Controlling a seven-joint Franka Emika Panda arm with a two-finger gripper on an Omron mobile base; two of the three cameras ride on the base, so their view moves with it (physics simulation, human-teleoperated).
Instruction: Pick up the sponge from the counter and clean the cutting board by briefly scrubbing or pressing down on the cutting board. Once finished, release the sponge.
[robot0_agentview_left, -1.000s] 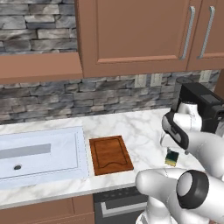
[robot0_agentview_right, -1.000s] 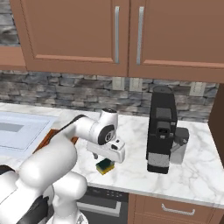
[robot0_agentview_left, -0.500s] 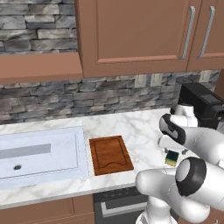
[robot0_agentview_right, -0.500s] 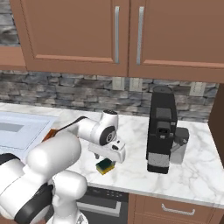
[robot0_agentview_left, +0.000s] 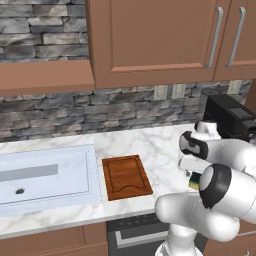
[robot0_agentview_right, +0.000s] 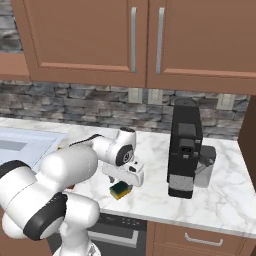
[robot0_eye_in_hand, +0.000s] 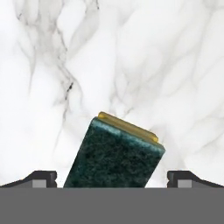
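the fingers (robot0_eye_in_hand: 112, 181) are spread wide and hold nothing; one dark tip stands at each side of the sponge (robot0_eye_in_hand: 116, 155), apart from it. the sponge lies flat on the white marble counter (robot0_agentview_right: 150, 192) with its dark green side up and the yellow body under it, near the front edge, just below the hand. the brown cutting board (robot0_agentview_left: 126, 176) lies on the counter beside the pale sink (robot0_agentview_left: 45, 177), well apart from the sponge. a black coffee machine (robot0_agentview_right: 184, 147) stands on the other side of the sponge.
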